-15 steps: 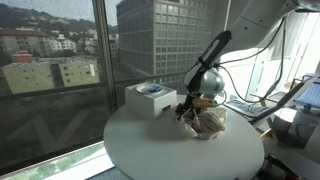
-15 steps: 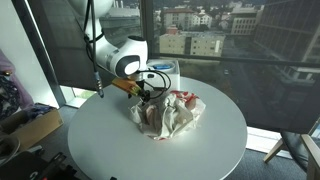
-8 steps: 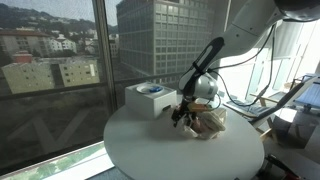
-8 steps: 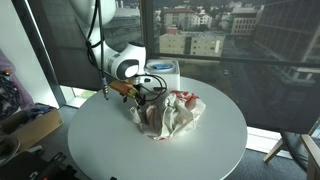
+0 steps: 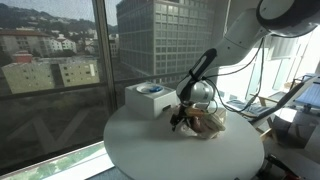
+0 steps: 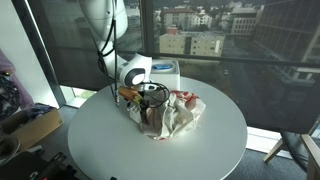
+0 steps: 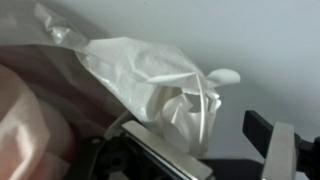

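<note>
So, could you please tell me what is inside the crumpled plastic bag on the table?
Through the plastic bag, only reddish and brownish patches show; what they are cannot be told. The open tool covers the bag's side nearest it.

In the wrist view the crumpled translucent white plastic bag (image 7: 150,70) is blurred and cut off by the left edge, and we cannot name the pinkish mass (image 7: 25,120) at that edge. In both exterior views the black gripper (image 5: 183,118) is too small for us to tell whether it touches the bag.
</note>
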Robot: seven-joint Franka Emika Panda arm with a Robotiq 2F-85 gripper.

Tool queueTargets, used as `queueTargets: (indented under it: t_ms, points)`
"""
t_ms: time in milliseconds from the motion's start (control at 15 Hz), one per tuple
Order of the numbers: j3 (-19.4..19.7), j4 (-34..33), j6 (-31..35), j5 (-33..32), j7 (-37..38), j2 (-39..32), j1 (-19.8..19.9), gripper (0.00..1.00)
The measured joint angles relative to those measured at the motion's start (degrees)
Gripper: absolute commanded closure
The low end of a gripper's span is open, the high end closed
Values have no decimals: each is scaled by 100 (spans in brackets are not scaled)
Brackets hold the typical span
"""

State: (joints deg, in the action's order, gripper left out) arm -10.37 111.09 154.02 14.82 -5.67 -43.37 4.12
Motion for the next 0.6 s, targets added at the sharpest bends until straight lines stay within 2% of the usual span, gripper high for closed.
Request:
queueTargets:
  t_ms: [67,267,467,600]
  points:
    - [-36,-95,-55,1,-15,-101,35,26]
    - [-299,-350,-324,70,-229,-317,260,49]
    - [-695,-510,-697,375,-741,-403,699,72]
    - [-797,-591,-933,556,-963,-443,906,87]
